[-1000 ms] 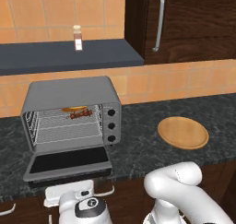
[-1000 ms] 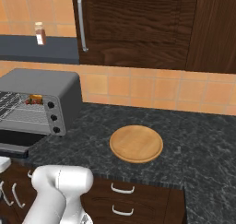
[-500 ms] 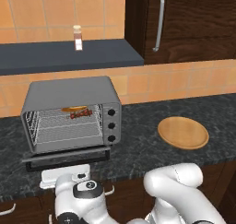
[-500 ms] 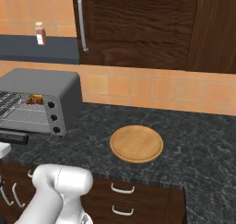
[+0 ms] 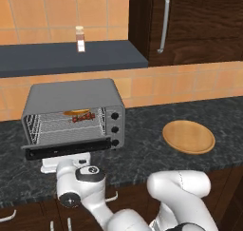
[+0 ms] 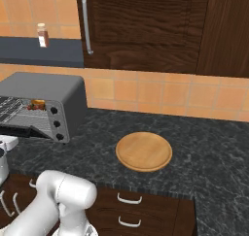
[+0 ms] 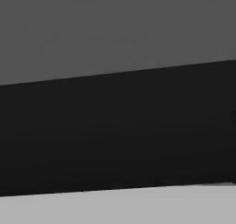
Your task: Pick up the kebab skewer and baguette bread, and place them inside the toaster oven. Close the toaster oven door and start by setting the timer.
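The toaster oven (image 5: 73, 112) stands at the left of the dark speckled counter (image 5: 142, 151), against the tiled wall. The toaster oven door (image 5: 66, 148) is raised only part of the way, tilted and not yet shut, its dark lower edge facing forward. On the wire rack inside lie the baguette bread (image 5: 76, 112) toward the back and the kebab skewer (image 5: 84, 117) just in front of it, touching or nearly so. Three black knobs (image 5: 114, 128) run down the right panel. The gripper (image 5: 64, 164) sits directly below the door's front edge; whether the jaws are wide or narrow cannot be told. A small bottle (image 5: 80, 39) stands on the dark shelf (image 5: 71, 58) above. To the right, a round wooden board (image 5: 188, 136) lies on the counter, well apart from the oven.
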Robot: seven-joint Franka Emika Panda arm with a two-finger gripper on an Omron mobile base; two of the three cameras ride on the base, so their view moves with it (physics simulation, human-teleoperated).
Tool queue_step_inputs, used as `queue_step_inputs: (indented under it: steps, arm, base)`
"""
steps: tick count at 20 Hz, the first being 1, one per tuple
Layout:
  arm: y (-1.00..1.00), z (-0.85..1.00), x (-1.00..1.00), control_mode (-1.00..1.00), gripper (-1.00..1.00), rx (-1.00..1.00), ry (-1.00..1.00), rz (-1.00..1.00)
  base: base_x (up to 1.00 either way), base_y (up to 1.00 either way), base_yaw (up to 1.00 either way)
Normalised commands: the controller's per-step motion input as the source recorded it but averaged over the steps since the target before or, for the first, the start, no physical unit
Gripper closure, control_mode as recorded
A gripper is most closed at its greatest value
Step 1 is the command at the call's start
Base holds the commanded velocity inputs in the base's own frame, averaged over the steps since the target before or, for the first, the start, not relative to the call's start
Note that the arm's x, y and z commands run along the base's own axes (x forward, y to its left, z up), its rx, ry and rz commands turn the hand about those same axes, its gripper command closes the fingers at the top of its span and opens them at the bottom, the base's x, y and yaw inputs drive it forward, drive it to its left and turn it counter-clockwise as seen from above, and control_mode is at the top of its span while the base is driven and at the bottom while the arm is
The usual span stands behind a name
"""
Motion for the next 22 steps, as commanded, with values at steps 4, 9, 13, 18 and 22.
queue_step_inputs:
  steps: [4,9,13,18,22]
  arm:
    - [0.00,0.26,0.49,-1.00,-1.00,0.03,0.00,0.00]
    - [0.00,0.17,0.46,-1.00,-1.00,0.02,0.00,0.00]
    - [0.00,0.06,0.31,-1.00,-1.00,0.01,0.00,0.00]
    - [0.00,0.01,0.24,-1.00,-1.00,0.00,0.00,0.00]
    - [0.00,0.00,0.18,-1.00,-1.00,0.00,0.00,0.00]
  base:
    - [0.00,0.00,0.00]
    - [0.00,0.00,0.00]
    - [0.00,0.00,0.00]
    - [0.00,0.00,0.00]
    - [0.00,0.00,0.00]
